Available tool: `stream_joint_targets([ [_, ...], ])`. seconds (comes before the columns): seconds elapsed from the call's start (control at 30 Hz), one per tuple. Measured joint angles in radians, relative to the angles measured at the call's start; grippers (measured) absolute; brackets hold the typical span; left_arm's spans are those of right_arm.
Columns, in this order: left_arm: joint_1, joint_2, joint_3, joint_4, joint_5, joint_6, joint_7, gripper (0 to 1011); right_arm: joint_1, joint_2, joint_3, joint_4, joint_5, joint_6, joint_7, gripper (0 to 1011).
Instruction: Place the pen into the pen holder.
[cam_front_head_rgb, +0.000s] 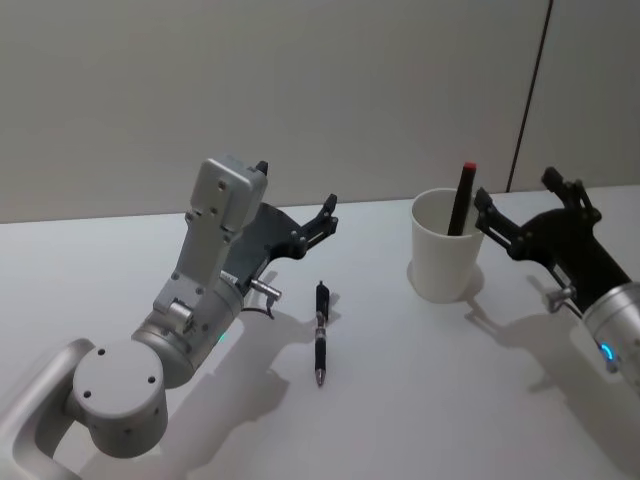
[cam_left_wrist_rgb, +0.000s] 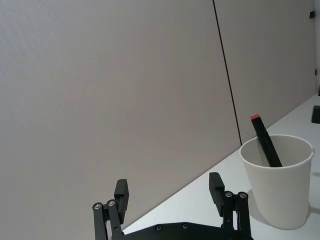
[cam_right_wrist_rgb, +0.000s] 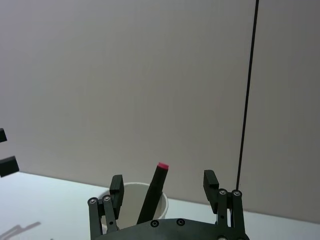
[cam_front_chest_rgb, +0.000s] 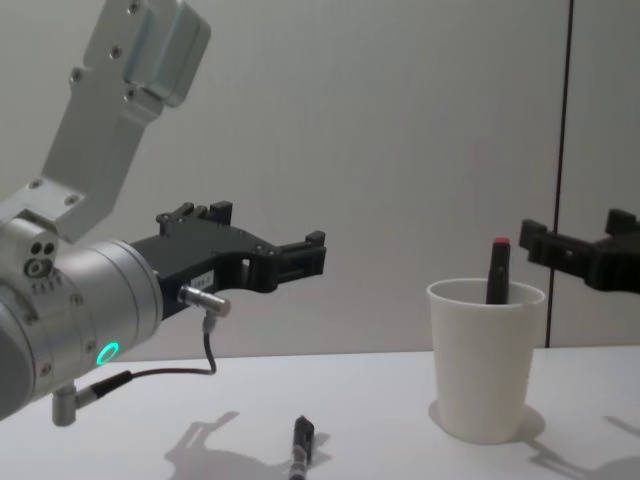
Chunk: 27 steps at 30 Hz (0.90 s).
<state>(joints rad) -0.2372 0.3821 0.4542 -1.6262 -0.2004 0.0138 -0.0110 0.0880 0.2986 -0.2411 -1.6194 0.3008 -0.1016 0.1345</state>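
A black pen (cam_front_head_rgb: 320, 335) lies flat on the white table, between the arms; its end shows low in the chest view (cam_front_chest_rgb: 300, 445). The pen holder (cam_front_head_rgb: 445, 250), a white tapered cup (cam_front_chest_rgb: 485, 370), stands to its right and holds a black pen with a red cap (cam_front_head_rgb: 462, 200), leaning on the rim. My left gripper (cam_front_head_rgb: 295, 187) hovers open above and behind the lying pen, empty (cam_left_wrist_rgb: 168, 183). To the right of the cup, my right gripper (cam_front_head_rgb: 517, 190) is open and empty above rim height (cam_right_wrist_rgb: 163, 178).
The white table (cam_front_head_rgb: 420, 400) runs back to a plain grey wall with a dark vertical seam (cam_front_head_rgb: 530, 90). Bare tabletop lies between the lying pen and the cup.
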Motion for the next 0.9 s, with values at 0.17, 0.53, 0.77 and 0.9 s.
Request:
stream_joint_targets([
  [0.17, 0.0, 0.0, 0.0, 0.0, 0.0, 0.0, 0.0, 1001, -0.04, 0.015, 0.006, -0.058, -0.005, 0.054, -0.027, 1002],
  [0.53, 0.0, 0.0, 0.0, 0.0, 0.0, 0.0, 0.0, 1001, -0.101, 0.038, 0.015, -0.144, -0.013, 0.133, -0.067, 1002],
  [0.77, 0.0, 0.0, 0.0, 0.0, 0.0, 0.0, 0.0, 1001, -0.102, 0.039, 0.016, -0.147, -0.013, 0.136, -0.068, 1001],
  [0.9, 0.0, 0.0, 0.0, 0.0, 0.0, 0.0, 0.0, 1001, -0.103, 0.039, 0.016, -0.147, -0.013, 0.136, -0.068, 1002],
])
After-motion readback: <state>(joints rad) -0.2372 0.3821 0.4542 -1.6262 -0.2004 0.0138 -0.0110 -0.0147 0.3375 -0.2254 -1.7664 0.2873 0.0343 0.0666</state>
